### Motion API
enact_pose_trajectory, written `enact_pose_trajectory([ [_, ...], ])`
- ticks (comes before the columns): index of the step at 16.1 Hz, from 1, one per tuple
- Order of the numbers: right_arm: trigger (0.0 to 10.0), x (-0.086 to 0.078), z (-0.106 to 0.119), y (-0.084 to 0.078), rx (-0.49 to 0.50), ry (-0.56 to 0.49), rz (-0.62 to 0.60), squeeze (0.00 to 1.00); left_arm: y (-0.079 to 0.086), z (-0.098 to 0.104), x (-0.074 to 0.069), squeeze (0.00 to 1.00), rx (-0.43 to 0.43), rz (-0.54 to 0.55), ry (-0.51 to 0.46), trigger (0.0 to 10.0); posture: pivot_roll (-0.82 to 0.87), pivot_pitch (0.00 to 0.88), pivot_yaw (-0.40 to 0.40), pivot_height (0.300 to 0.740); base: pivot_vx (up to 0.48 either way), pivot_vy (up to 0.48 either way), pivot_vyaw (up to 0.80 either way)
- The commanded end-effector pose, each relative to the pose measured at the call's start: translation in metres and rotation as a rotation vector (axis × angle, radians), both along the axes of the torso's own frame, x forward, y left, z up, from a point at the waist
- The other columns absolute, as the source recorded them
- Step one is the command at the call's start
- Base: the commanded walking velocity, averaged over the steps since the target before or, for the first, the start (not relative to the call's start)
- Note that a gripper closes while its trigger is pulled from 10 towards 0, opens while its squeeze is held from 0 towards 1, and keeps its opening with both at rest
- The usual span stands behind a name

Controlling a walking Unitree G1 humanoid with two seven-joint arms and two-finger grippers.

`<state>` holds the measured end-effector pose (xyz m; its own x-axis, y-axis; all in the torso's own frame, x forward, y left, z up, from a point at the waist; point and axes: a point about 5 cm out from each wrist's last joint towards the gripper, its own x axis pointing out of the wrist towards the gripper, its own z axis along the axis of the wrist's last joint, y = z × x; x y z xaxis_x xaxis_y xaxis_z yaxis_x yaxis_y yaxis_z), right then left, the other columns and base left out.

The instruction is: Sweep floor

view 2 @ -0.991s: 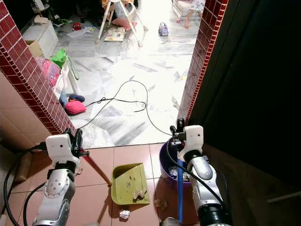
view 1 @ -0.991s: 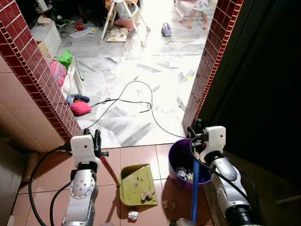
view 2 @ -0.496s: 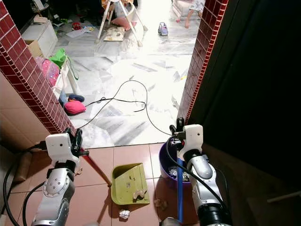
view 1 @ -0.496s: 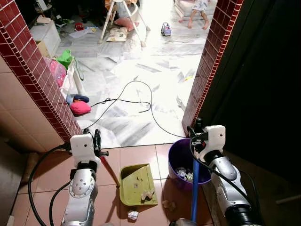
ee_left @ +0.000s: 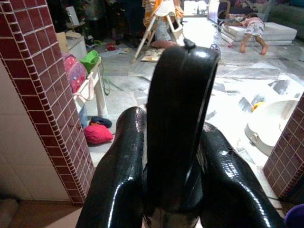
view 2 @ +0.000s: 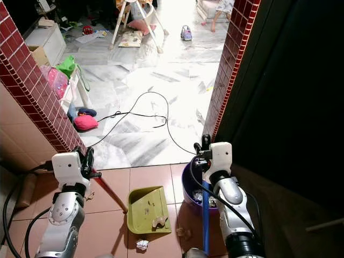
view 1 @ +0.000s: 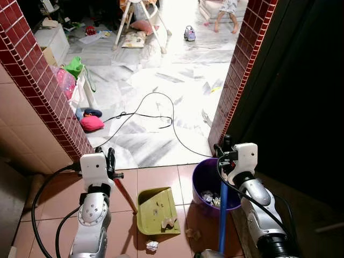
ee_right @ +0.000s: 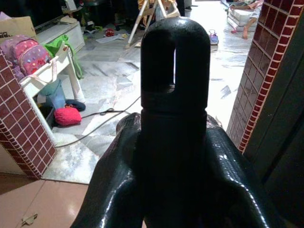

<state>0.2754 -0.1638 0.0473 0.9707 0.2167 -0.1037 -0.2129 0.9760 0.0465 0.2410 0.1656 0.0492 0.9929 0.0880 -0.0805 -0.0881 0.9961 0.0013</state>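
Gripping: left gripper [view 1: 111, 161] clamps dustpan [view 1: 157, 210] handle, right gripper [view 1: 227, 150] clamps broom [view 1: 223, 212]; paper scraps [view 1: 192, 234] between dustpan mouth and broom.

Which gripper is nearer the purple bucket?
Right. The right gripper, shut on the blue broom handle, sits at the purple bucket rim. The left gripper, holding the red dustpan handle, is up and to the left of the green dustpan.

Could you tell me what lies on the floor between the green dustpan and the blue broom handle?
In the left eye view, a crumpled scrap of litter lies on the tiles between the green dustpan and the blue broom handle.
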Motion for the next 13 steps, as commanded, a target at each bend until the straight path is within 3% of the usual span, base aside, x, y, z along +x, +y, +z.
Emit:
enact_pose_trajectory([
  [1,10.0,-0.0006,0.0020,0.0008,0.027,-0.008,-0.021,0.00,-0.0010,-0.0290,-0.0144,0.00,0.013,-0.029,0.171,10.0,-0.06,0.000,0.011,0.740,0.000,0.000,0.00],
  [8,10.0,-0.0059,0.0012,-0.0065,0.049,-0.003,-0.068,0.00,0.0083,-0.0309,-0.0214,0.00,0.024,-0.054,0.196,10.0,-0.05,0.000,0.034,0.740,0.000,0.000,0.00],
  [13,10.0,-0.0032,0.0031,0.0000,0.051,-0.010,-0.058,0.00,0.0052,-0.0295,-0.0192,0.00,0.027,-0.063,0.191,10.0,-0.05,0.000,0.036,0.740,0.000,0.000,0.00],
])
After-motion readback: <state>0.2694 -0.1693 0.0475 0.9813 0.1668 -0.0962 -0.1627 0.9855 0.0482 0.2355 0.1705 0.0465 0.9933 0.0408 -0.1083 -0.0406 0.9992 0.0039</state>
